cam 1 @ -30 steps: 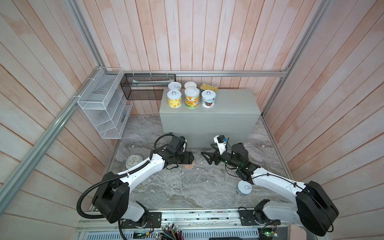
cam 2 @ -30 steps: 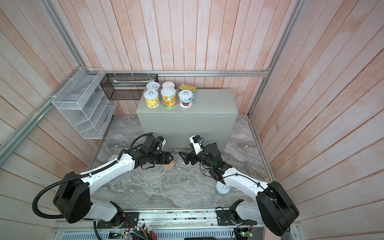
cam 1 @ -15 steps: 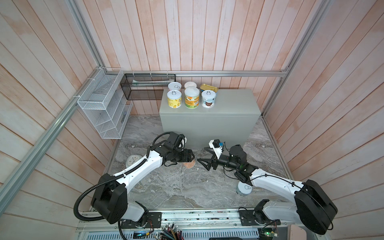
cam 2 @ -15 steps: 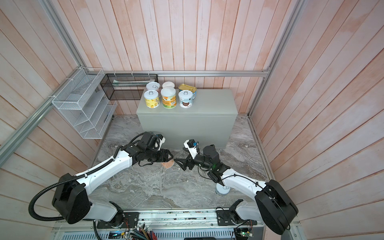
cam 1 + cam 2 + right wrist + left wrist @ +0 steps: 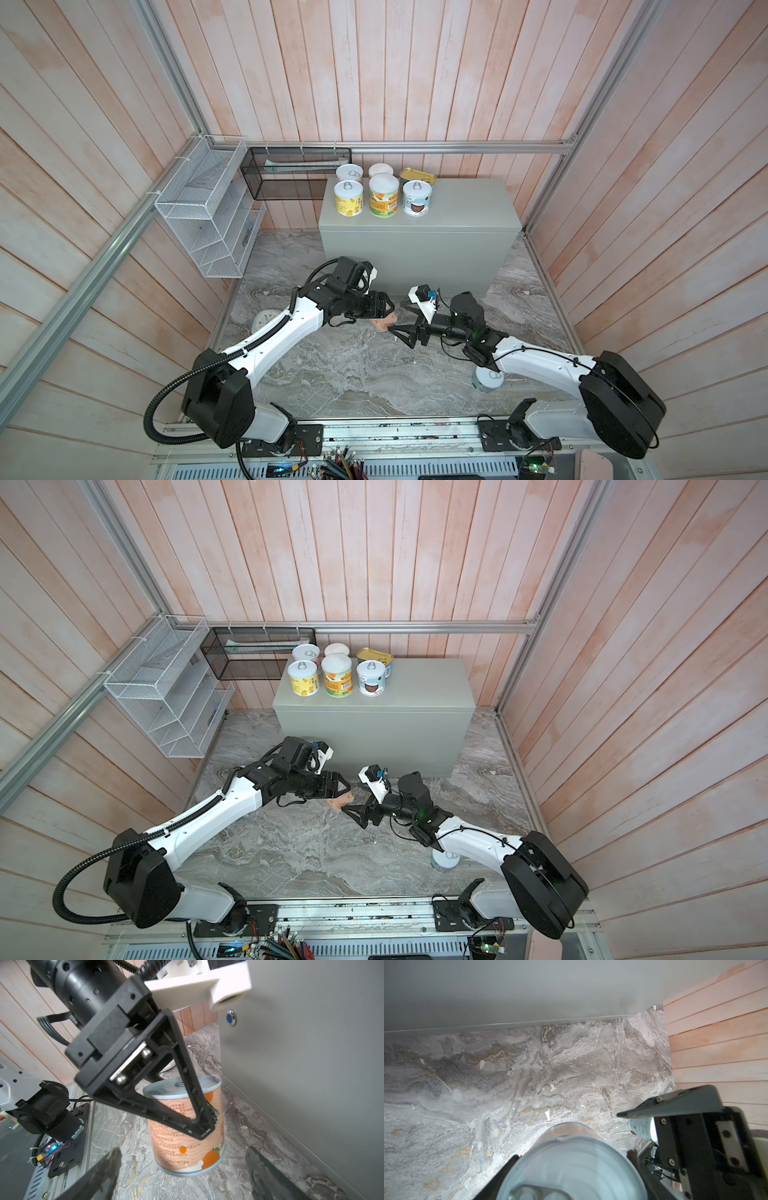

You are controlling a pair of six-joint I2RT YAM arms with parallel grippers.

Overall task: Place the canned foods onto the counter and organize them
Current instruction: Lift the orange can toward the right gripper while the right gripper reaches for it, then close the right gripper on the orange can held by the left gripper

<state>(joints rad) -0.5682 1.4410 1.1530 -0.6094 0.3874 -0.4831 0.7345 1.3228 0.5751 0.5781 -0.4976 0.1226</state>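
Six tins (image 5: 383, 195) stand on the grey-green surface (image 5: 469, 208); the orange can (image 5: 187, 1147) is down in front.
Your left pincer (image 5: 573, 1156) clenches the upright orange can above the marble floor (image 5: 353, 374). Your right pincer (image 5: 397, 318) is released, wide, just beside it. Another can (image 5: 488, 378) lies under your right arm.

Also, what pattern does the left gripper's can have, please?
The can has a peach-orange wavy label with small oranges; the right wrist view shows it best.

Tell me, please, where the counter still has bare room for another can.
The counter is bare right of the blue-labelled can, to its edge. The left rear corner is crowded: five cans and the gold tin.
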